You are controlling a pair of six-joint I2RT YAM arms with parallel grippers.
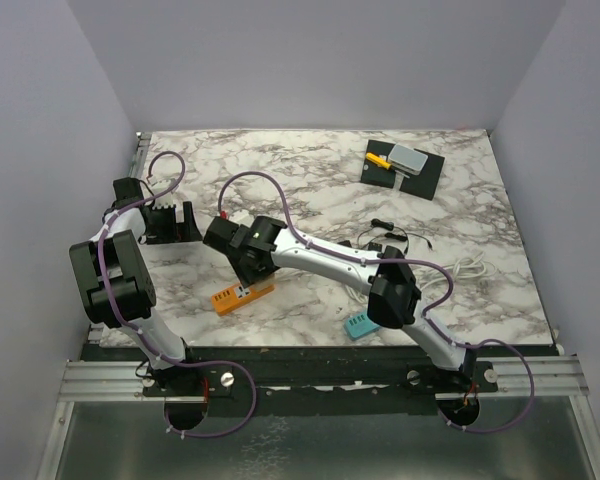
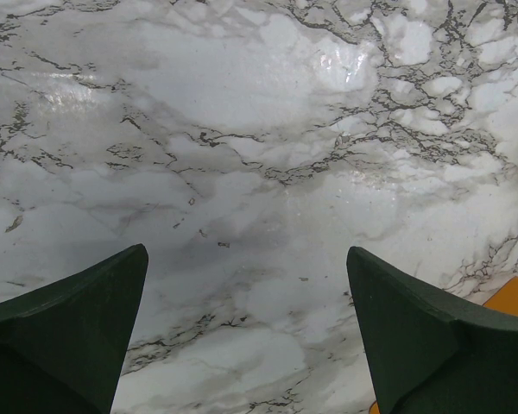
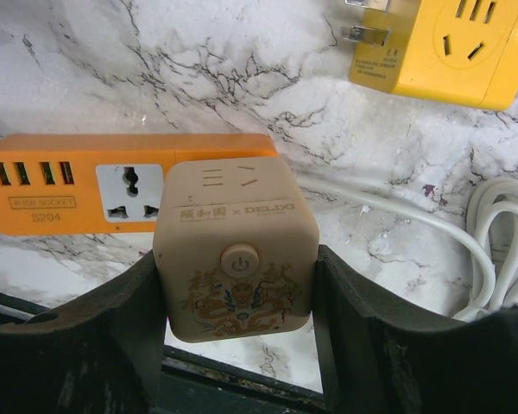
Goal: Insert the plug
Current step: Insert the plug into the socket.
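Observation:
My right gripper [image 3: 235, 263] is shut on a beige cube plug adapter [image 3: 233, 233] with a power button and a dragon print. The cube sits over the right end of an orange power strip [image 3: 78, 185], next to its white universal socket [image 3: 129, 192]. I cannot tell whether its prongs are in. In the top view the right gripper [image 1: 248, 258] hangs just above the orange strip [image 1: 242, 296]. My left gripper [image 1: 170, 222] is open and empty at the table's left, over bare marble [image 2: 246, 250].
A yellow cube socket [image 3: 453, 47] lies beyond the strip. A white cable [image 3: 492, 250] coils at the right. A black mat [image 1: 404, 168] with a yellow and a grey part lies at the back right. A teal block [image 1: 360, 325] sits near the front edge.

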